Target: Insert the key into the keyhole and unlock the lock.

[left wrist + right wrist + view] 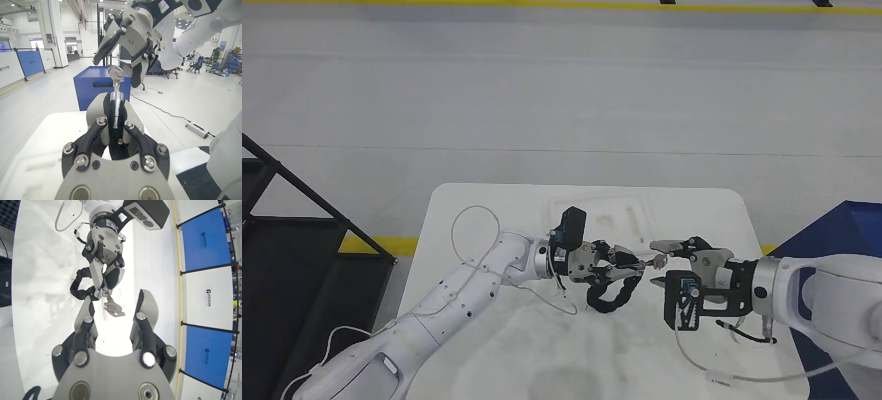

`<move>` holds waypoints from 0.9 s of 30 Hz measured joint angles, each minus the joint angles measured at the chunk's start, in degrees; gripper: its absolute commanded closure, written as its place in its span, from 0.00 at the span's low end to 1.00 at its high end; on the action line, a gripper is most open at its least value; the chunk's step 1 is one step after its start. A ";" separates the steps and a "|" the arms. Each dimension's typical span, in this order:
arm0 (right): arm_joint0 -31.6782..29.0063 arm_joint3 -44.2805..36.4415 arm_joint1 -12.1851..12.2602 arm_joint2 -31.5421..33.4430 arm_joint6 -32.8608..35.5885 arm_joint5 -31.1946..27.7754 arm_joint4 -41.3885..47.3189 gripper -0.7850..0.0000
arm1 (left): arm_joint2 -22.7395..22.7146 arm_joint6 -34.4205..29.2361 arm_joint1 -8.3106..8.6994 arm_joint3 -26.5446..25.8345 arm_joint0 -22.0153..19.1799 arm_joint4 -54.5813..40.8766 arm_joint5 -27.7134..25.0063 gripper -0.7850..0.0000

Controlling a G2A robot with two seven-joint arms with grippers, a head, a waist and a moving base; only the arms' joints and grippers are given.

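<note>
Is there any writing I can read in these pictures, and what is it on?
Blue barrier panels: a company logo and name, brand print, left unquoted.
White barrier panel: the same logo and name.
Small wrist label: too small to read.
Key: no print legible.

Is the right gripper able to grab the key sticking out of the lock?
Probably yes. The right gripper is open, with a finger on each side of the key and nothing between them. The left gripper holds the lock, with the key's head pointing at the right gripper.
</note>
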 measured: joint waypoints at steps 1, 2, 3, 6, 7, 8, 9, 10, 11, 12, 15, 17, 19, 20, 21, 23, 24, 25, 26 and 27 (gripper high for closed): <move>-0.18 -0.23 0.03 -0.01 -0.16 -0.09 -0.74 0.64 | 0.17 0.06 0.11 0.00 -0.13 -0.14 0.00 1.00; -0.34 -0.46 0.06 -0.03 -0.31 -0.15 -1.44 0.64 | 0.34 0.12 0.23 0.00 -0.25 -0.26 0.00 1.00; -0.53 -0.75 0.09 -0.04 -0.55 -0.20 -2.33 0.64 | 0.55 0.21 0.38 -0.03 -0.40 -0.41 0.00 1.00; -0.75 -0.88 0.16 -0.04 -1.51 -0.28 -4.14 0.68 | 1.03 0.45 0.74 -0.09 -0.76 -0.74 0.00 1.00; -0.77 -0.87 0.17 -0.05 -1.77 -0.33 -4.63 0.69 | 1.15 0.55 0.84 -0.11 -0.85 -0.85 0.00 1.00; -0.80 -0.86 0.20 -0.08 -2.07 -0.36 -5.27 0.72 | 1.31 0.67 0.96 -0.15 -0.96 -0.97 0.00 1.00; -0.84 -0.86 0.21 -0.13 -2.29 -0.36 -5.70 0.78 | 1.43 0.74 1.05 -0.19 -1.05 -1.05 0.00 1.00; -0.89 -0.86 0.22 -0.17 -2.53 -0.32 -6.05 0.85 | 1.55 0.82 1.12 -0.25 -1.13 -1.14 0.00 1.00; -0.97 -0.86 0.23 -0.21 -2.79 -0.20 -6.30 0.91 | 1.68 0.89 1.20 -0.30 -1.20 -1.24 0.00 1.00; -1.11 -0.86 0.24 -0.25 -3.17 0.08 -6.50 1.00 | 1.86 0.97 1.29 -0.37 -1.31 -1.35 0.00 1.00; -1.60 -0.86 0.25 -0.17 -4.09 1.09 -6.32 1.00 | 2.26 1.09 1.50 -0.45 -1.59 -1.60 0.00 1.00; -1.96 -0.86 0.28 -0.04 -4.45 1.51 -5.77 1.00 | 2.50 1.15 1.61 -0.49 -1.73 -1.73 0.00 1.00; -2.30 -0.74 0.34 0.11 -4.70 1.56 -4.89 1.00 | 2.75 1.23 1.72 -0.51 -1.85 -1.84 0.00 1.00; -2.44 -0.57 0.36 0.17 -4.86 1.58 -4.28 1.00 | 2.84 1.27 1.76 -0.50 -1.88 -1.89 0.00 1.00; -2.60 -0.22 0.39 0.27 -5.09 1.73 -3.22 1.00 | 2.96 1.32 1.81 -0.49 -1.91 -1.96 0.00 1.00; -2.93 0.68 0.44 0.36 -5.35 2.09 -0.87 1.00 | 3.09 1.40 1.88 -0.48 -1.99 -1.96 0.00 1.00; -3.07 1.37 0.50 0.45 -5.15 2.33 1.00 1.00 | 3.16 1.48 1.92 -0.49 -2.03 -1.93 0.00 1.00; -3.15 1.88 0.54 0.50 -4.88 2.62 2.52 1.00 | 3.20 1.55 1.94 -0.50 -2.06 -1.88 0.00 1.00; -3.28 2.48 0.59 0.51 -4.58 3.08 4.24 1.00 | 3.23 1.63 1.97 -0.51 -2.09 -1.81 0.00 1.00; -3.32 3.21 0.66 0.59 -3.85 3.88 6.62 1.00 | 3.27 1.75 2.00 -0.56 -2.11 -1.66 0.00 1.00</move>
